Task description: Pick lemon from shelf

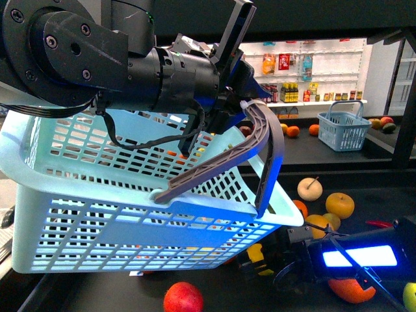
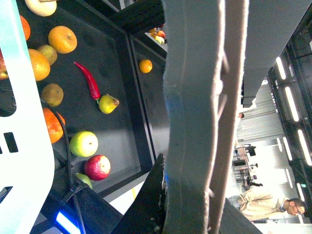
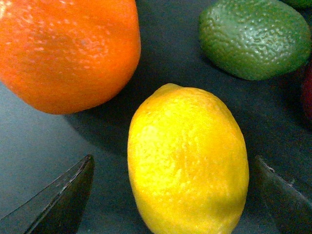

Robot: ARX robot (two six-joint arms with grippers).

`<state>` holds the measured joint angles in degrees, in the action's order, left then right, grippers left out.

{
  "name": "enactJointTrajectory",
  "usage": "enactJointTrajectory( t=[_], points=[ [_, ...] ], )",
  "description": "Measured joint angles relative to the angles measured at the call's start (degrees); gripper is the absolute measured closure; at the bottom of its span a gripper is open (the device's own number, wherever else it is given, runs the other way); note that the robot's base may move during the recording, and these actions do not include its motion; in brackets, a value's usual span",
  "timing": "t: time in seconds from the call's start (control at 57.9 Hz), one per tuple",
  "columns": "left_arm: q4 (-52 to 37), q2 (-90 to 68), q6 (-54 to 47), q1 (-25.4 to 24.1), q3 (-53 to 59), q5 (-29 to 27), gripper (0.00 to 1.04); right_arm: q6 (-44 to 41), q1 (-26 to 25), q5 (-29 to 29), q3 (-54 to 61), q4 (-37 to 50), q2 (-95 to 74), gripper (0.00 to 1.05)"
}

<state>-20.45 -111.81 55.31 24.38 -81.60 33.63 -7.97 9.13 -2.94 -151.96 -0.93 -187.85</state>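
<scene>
The lemon (image 3: 187, 161), bright yellow and oval, lies on the dark tray of the shelf (image 3: 39, 136). My right gripper (image 3: 178, 195) is open, with one dark finger on each side of the lemon and a gap on both sides. In the front view the right arm (image 1: 361, 257) reaches low over the black shelf tier (image 1: 364, 188), and the lemon shows just below the basket. My left gripper (image 1: 244, 104) is shut on the grey basket handle (image 1: 260, 130) and holds the pale blue basket (image 1: 130, 214) tilted in the air. The basket handle (image 2: 195, 122) fills the left wrist view.
An orange (image 3: 68, 48) and a green avocado (image 3: 256, 39) lie close beyond the lemon. A red apple (image 1: 183, 298), a stemmed yellow fruit (image 1: 310, 188) and a red chili (image 2: 87, 80) also lie on the tier. A small blue basket (image 1: 343, 129) stands further back.
</scene>
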Motion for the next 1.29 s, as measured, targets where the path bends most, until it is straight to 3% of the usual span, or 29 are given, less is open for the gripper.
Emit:
enactJointTrajectory(
  t=[0.224, 0.432, 0.673, 0.949, 1.174, 1.295],
  points=[
    [0.0, 0.0, 0.0, 0.0, 0.0, 0.0, 0.96, 0.9, 0.0, 0.9, -10.6, -6.1, -6.1, 0.07],
    [0.0, 0.0, 0.0, 0.0, 0.0, 0.0, 0.96, 2.3, 0.0, 1.4, -13.6, -7.1, -6.5, 0.35],
    [0.0, 0.0, 0.0, 0.0, 0.0, 0.0, 0.96, 3.0, 0.0, 1.1, -13.9, -7.1, -6.5, 0.41],
    [0.0, 0.0, 0.0, 0.0, 0.0, 0.0, 0.96, 3.3, -2.5, 0.8, 18.1, 10.4, 12.6, 0.41],
    [0.0, 0.0, 0.0, 0.0, 0.0, 0.0, 0.96, 5.7, -10.7, -2.7, 53.0, 23.0, 38.3, 0.42],
    [0.0, 0.0, 0.0, 0.0, 0.0, 0.0, 0.96, 8.0, -14.4, -5.1, 64.5, 26.1, 47.1, 0.42]
  ],
)
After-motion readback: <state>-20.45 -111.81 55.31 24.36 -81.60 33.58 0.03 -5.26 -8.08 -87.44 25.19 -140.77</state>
